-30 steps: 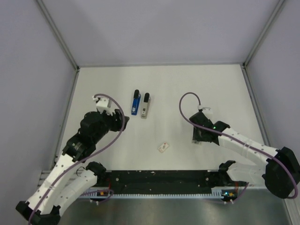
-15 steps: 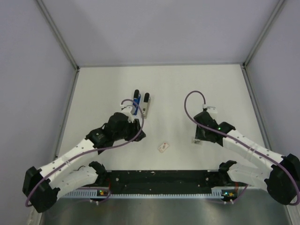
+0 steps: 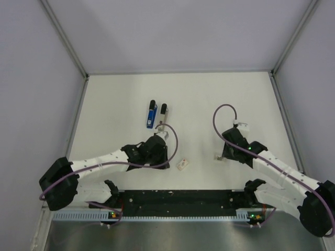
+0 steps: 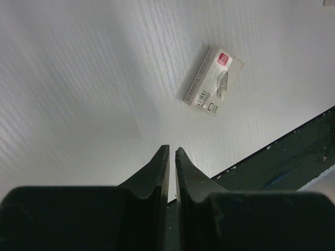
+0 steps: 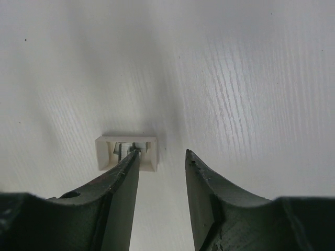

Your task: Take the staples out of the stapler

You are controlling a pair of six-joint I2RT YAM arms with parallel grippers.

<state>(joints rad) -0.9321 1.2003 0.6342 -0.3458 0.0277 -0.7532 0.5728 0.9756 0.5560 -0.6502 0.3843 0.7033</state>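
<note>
Two staplers lie side by side at mid-table, a blue stapler (image 3: 151, 114) and a grey stapler (image 3: 163, 116), both untouched. My left gripper (image 3: 163, 163) (image 4: 172, 148) hovers low over bare table near the front, jaws almost together with nothing between them. A closed staple box (image 3: 182, 164) (image 4: 213, 80) lies just to its right. My right gripper (image 3: 224, 155) (image 5: 162, 151) is open over the table. Its left fingertip overlaps a small open whitish tray (image 3: 216, 157) (image 5: 104, 152) in which silvery-grey staples (image 5: 124, 149) show.
The black base rail (image 3: 178, 198) (image 4: 282, 162) runs along the near edge, close to the left gripper. Grey walls with metal frame posts enclose the white table (image 3: 120, 89) on three sides.
My left arm swung from near the staplers to the front middle, beside the staple box, and its jaws closed. My right arm shifted slightly right.
</note>
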